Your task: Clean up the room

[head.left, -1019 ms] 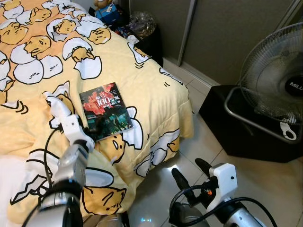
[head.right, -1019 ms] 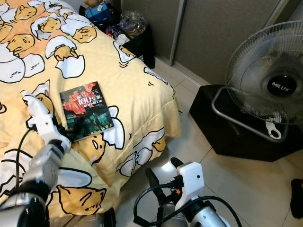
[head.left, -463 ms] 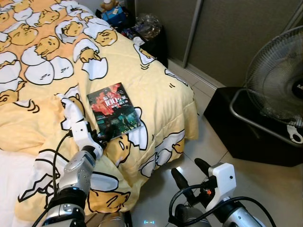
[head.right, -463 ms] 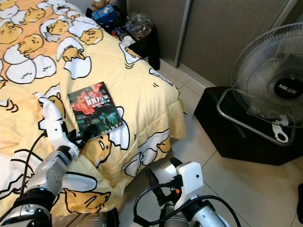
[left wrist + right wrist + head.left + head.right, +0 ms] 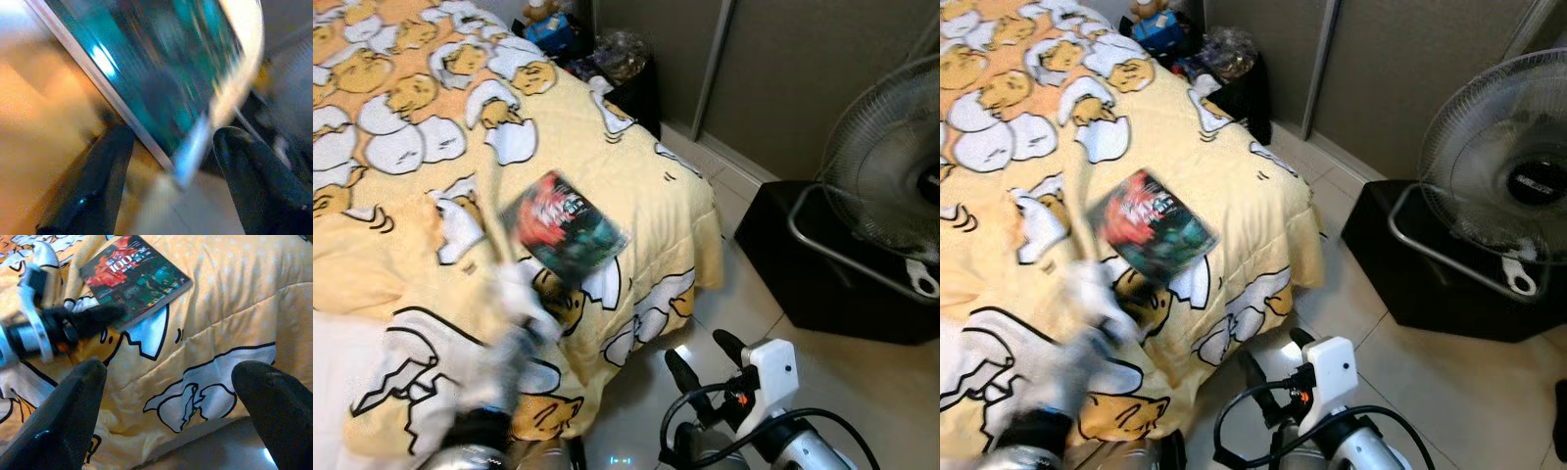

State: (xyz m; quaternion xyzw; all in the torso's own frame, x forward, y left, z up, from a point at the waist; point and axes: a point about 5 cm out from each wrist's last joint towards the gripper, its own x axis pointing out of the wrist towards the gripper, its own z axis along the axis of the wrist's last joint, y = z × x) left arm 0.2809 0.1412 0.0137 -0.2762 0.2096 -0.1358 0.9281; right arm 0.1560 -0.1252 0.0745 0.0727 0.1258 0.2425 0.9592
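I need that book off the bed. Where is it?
The book lies on the yellow duvet near the bed's foot corner, with the left gripper at its near edge.

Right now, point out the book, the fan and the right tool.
book (image 5: 134,281), right wrist view, middle of its cover.
fan (image 5: 1503,181), right eye view, front grille.
right tool (image 5: 707,359), left eye view, between its fingertips.

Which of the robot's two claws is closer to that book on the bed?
The left. The left gripper is at the book, its fingers at the near edge. The right gripper hangs over the floor, off the bed.
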